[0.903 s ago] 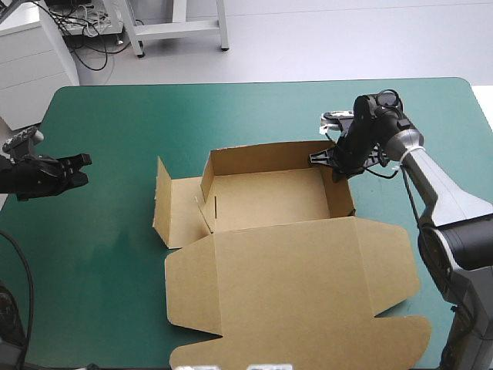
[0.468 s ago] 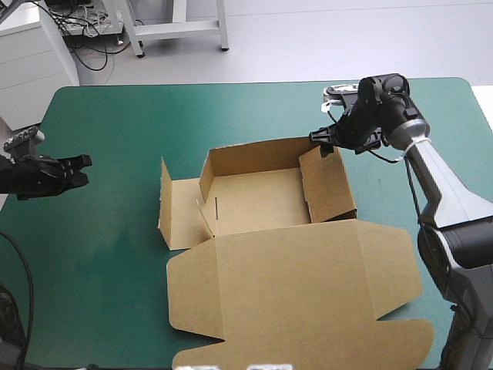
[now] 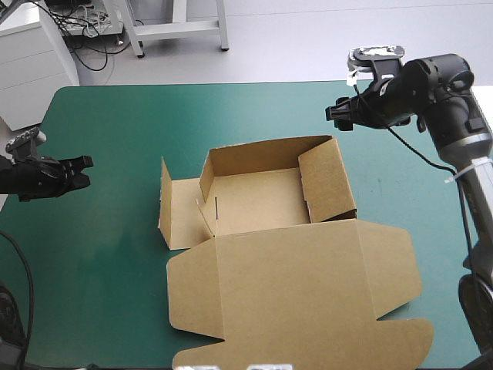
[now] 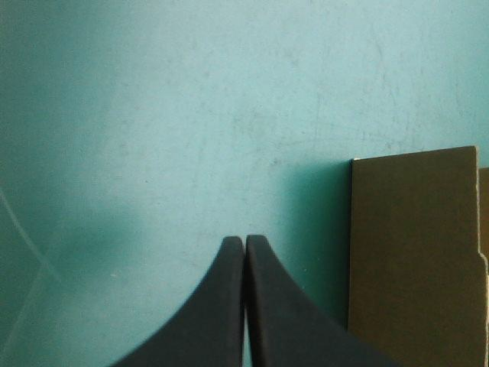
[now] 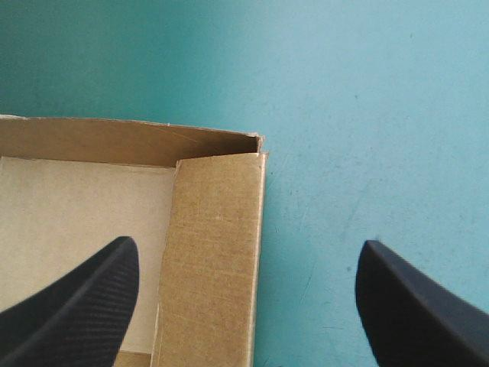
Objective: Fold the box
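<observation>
Cardboard lies at the middle of the bench (image 3: 115,254): the box (image 3: 262,200) is an open tray whose long axis runs from left to right, with the lid (image 3: 300,285) flat on its near side. The right end effector (image 3: 335,116) hangs released, fingers wide apart, just beyond the box's far right corner, so it is nearer to the right wall (image 3: 327,181), which seems to lean inward. The left end effector (image 3: 83,160) is clenched on nothing, well apart from the box's left flap (image 3: 185,212), not yet raised.

Silver-grey right arm (image 3: 464,142) with black wrist; left tool (image 3: 86,161) and right tool (image 3: 336,116) each bear 2 black fin-shaped fingers (image 5: 80,310).
</observation>
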Controlling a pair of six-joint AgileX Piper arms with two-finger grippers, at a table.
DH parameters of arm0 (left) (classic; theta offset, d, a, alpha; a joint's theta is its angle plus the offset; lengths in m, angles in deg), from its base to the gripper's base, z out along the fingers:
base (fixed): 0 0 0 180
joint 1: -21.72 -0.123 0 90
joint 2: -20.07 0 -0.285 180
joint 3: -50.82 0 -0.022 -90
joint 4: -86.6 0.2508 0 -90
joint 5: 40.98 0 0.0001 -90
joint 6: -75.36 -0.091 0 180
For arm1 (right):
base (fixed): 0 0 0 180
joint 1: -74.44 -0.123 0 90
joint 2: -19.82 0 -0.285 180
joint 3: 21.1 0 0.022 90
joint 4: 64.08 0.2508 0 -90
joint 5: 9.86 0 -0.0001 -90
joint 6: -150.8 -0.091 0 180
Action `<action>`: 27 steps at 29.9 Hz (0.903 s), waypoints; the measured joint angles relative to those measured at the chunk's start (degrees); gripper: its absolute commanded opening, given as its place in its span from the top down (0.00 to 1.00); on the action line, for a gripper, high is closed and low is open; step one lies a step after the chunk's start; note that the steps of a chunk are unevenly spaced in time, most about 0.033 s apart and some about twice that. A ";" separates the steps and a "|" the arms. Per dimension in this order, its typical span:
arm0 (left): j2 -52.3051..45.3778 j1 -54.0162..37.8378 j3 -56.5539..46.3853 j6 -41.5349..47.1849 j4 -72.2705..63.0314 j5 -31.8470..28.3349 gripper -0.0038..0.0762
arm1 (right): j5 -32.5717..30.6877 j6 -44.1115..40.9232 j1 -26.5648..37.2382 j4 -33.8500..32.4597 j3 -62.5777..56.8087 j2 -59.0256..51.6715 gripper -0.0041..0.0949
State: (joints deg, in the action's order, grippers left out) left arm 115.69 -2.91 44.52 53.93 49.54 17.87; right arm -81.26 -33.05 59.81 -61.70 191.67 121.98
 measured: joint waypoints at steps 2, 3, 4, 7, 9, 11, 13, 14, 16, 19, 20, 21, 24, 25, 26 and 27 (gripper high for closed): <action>0.00 0.00 0.00 -0.09 -0.17 0.24 0.99 | 0.00 -0.11 0.00 -0.24 0.00 -1.52 0.23; 0.00 0.00 0.00 -0.10 -0.17 0.31 0.99 | 0.00 -0.19 0.00 -0.24 0.00 -1.96 0.23; 0.00 0.00 0.00 -0.15 -0.22 0.38 0.99 | 0.00 -0.24 0.00 -0.18 -0.18 -2.46 0.23; 0.00 0.00 0.00 -0.55 -0.42 0.54 0.99 | 0.00 -0.24 0.00 -0.13 -2.25 -3.88 0.23; 0.00 0.00 0.00 -0.70 -0.56 0.61 0.99 | 0.00 -0.24 0.00 -0.13 -4.34 -4.26 0.23; 0.00 0.00 0.00 -0.90 -0.65 0.67 0.99 | 0.00 0.12 0.00 -0.13 -6.70 -3.99 0.23; 0.00 0.00 0.00 -1.10 -0.73 0.67 0.99 | 0.00 0.66 0.00 -0.13 -8.21 -2.95 0.23; 0.00 0.00 0.00 -1.10 -0.73 0.79 0.99 | 0.00 0.91 0.00 -0.13 -8.56 -2.05 0.23; 0.00 0.00 0.00 -1.15 -0.73 0.79 0.99 | 0.00 1.45 0.00 0.07 -8.80 0.10 0.23; 0.00 0.00 0.00 -1.28 -0.73 0.80 0.99 | 0.00 2.00 0.00 0.61 -8.87 3.52 0.23; 0.00 0.00 0.00 -1.28 -0.73 0.80 0.99 | 0.00 2.14 0.00 0.65 -8.94 4.76 0.23; 0.00 0.00 0.00 -1.33 -0.73 0.80 0.99 | 0.06 2.15 0.00 0.84 -9.06 5.97 0.23; 0.00 0.00 0.00 -1.71 -0.73 0.85 0.99 | 0.24 2.27 0.00 1.97 -9.82 9.05 0.23; 0.00 0.00 0.00 -2.00 -0.73 0.85 0.99 | 0.32 2.37 0.00 2.47 -10.09 10.01 0.23; 0.00 0.00 0.00 -2.23 -0.73 0.85 0.99 | 0.46 2.42 0.00 2.90 -10.48 10.68 0.23; 0.00 0.00 0.00 -2.37 -0.73 0.85 0.99 | 0.48 2.54 0.00 3.35 -11.13 11.52 0.23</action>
State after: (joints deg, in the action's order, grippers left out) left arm 115.69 -2.91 44.52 51.56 48.81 18.72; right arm -80.78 -30.51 59.81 -58.35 180.54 133.50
